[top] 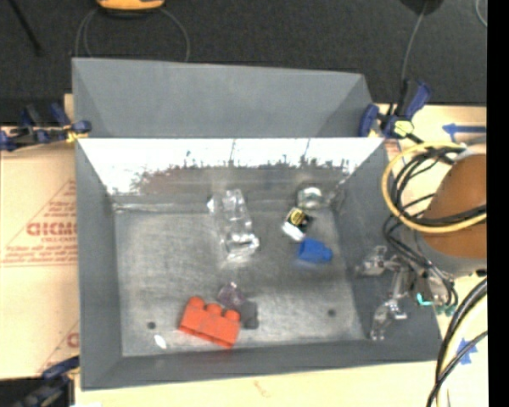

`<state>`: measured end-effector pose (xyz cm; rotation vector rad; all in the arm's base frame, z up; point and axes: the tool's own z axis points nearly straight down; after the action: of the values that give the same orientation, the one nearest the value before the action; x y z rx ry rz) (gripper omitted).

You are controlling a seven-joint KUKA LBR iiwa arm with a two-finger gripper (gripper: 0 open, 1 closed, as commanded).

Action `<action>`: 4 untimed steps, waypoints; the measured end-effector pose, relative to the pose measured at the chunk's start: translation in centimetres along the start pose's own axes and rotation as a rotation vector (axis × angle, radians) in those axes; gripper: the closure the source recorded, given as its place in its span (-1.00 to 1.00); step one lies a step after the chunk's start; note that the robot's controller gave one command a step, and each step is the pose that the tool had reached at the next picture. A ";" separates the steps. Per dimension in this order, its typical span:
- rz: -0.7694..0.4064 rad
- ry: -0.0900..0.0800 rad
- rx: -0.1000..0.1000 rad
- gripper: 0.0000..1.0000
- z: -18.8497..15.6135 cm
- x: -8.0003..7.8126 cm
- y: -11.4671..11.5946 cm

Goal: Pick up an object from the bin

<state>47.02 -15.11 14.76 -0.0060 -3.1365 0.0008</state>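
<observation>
The hand point(385, 305) hangs at the lower right of the frame, over the right slanted wall of the bin point(95, 253). I cannot tell if the hand is wide or narrow, and I see nothing in it. It is apart from all the things on the bin floor.

The thing nearest to it is a blue block point(314, 253), to its left, on the right part of the floor. Just up and left of that lies a small white, yellow and black thing point(295, 224). Above that, by the back wall, sits a shiny silver thing point(310, 197).

In the middle of the floor lies a clear plastic thing point(236, 229). Lower left is a red brick point(209, 322), with a small dark thing point(240, 302) just beside its upper right corner. A tiny white bit point(159, 341) lies left of the brick.
</observation>
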 end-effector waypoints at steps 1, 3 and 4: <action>0.065 -0.010 -0.003 -1.00 6.5 -7.4 3.6; 0.131 -0.023 -0.002 -1.00 7.0 -16.0 7.9; 0.127 -0.021 -0.001 1.00 6.6 -16.1 7.8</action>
<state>63.09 -7.33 8.12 -0.2063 -3.1512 -0.0008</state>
